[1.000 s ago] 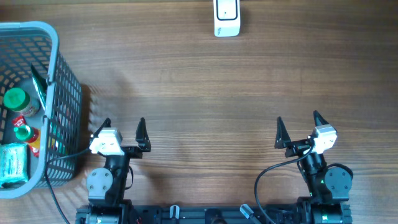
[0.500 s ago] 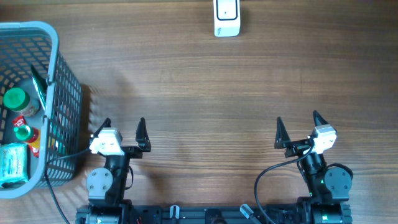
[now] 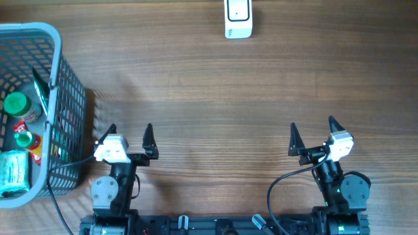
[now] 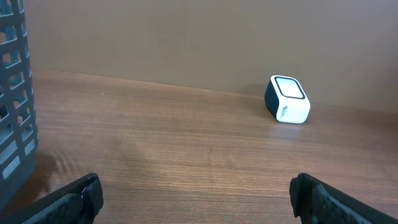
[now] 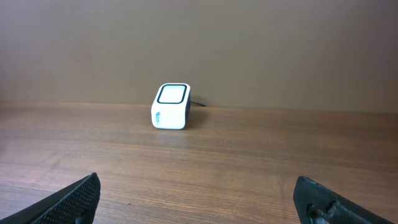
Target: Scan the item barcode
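Nothing moved; wood table (image 3: 209, 98) w/ scanner (image 3: 238, 18), brown wall (image 5: 249, 50)

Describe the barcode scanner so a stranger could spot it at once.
On the wooden table, look to the far edge, opposite the arms. The scanner stands there alone: a small white box with a dark-framed window on top, while the other items sit in the grey basket.

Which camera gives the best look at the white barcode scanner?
The right wrist view: the scanner stands whole near the middle, its window and side both visible. The left wrist view also shows it whole, but off to the right. The overhead view cuts it off at the top edge.
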You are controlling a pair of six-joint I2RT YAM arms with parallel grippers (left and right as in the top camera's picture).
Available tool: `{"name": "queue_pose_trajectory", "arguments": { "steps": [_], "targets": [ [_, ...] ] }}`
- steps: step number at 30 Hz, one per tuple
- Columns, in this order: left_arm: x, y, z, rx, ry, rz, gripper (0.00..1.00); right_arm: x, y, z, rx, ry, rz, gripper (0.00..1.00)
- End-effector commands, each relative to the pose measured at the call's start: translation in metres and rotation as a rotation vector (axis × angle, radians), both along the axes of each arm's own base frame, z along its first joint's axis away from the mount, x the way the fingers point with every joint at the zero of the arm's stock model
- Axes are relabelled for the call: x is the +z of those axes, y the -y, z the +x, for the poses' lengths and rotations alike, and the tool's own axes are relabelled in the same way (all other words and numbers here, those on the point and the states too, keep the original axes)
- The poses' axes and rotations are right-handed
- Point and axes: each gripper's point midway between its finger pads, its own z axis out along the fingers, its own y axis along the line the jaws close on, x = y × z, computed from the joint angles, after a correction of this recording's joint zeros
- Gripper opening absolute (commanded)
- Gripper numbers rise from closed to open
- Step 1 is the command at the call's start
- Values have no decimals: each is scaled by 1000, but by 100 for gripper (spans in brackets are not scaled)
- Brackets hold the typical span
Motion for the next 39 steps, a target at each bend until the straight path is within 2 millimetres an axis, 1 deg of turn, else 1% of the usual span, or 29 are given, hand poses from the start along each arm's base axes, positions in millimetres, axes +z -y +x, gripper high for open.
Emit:
{"name": "queue_pose_trajectory", "arguments": {
  "steps": [1,14,15,16,18,20,22,23,25,28,29,31,33,35,38,39],
  "targets": [
    [-3,-2,0,6,-2,16,100,3,1,0,-8,17,-11,100],
    [-3,0,0,-6,-2,15,100,3,1,0,-8,17,-12,100],
    [0,-1,0,-2,9,17,100,3,1,0,-8,16,-12,100],
    [7,1,1,-8,40,16,100,3,1,0,-8,17,-12,100],
    [28,20,-2,-119,123,12,100,3,1,0,-8,16,-12,100],
    [46,40,-9,-242,184,9,100,3,1,0,-9,17,-11,100],
    [63,51,-16,-312,208,-38,100,3,1,0,-8,17,-12,100],
    [72,55,-20,-340,221,-44,100,3,1,0,-8,17,-12,100],
    [95,63,-29,-394,257,-50,100,3,1,0,-8,17,-11,100],
    [139,65,-37,-409,306,-44,100,3,1,0,-8,17,-11,100],
    [149,65,-38,-409,307,-44,100,3,1,0,-8,16,-12,100],
    [171,65,-35,-408,283,-48,100,3,1,0,-8,17,-11,100],
    [193,66,-26,-407,207,-60,100,3,1,0,-8,16,-11,100],
    [209,66,-18,-404,135,-73,100,3,1,0,-8,17,-12,100],
    [223,68,-9,-409,-17,-114,100,3,1,0,-8,17,-12,100],
    [220,72,-9,-426,-94,-128,100,3,1,0,-8,17,-12,100]
  ]
}}
